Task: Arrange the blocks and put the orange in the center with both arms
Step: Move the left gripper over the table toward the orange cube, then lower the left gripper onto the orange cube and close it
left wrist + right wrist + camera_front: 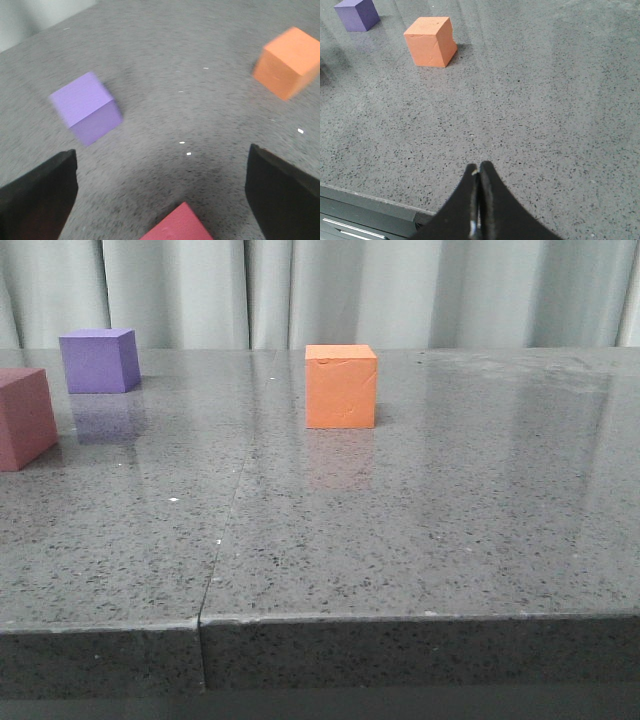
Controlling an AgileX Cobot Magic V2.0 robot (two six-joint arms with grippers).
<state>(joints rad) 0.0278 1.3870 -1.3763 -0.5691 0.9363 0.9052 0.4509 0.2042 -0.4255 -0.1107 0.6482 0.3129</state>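
Jaws on the left gripper [160, 200] are spread wide, with nothing between the fingers, and the pink cube [177, 224] is seen just below the gap, so that arm is judged to be poised over it. Jaws on the right gripper [479, 200] are pressed together and empty, held near the front edge of the grey speckled surface [420, 540], well apart from every cube. Neither gripper is seen in the front view. The orange cube [341, 386] is set flat on the surface near the middle of the front view, toward the far side. The purple cube [99, 360] is found far to the left and a little further back, and the pink cube is cut by the left edge of that view, nearer the camera. No row has been formed: both other cubes lie to the left of the orange one, so nothing is counted as done. It is judged that one of them must be carried to the orange cube's right side, and the spacing evened out. As a cube, the orange one has no long axis; one face is turned almost squarely to the front camera, with the top level. In the right wrist view it appears turned corner-on, with flat faces visible.
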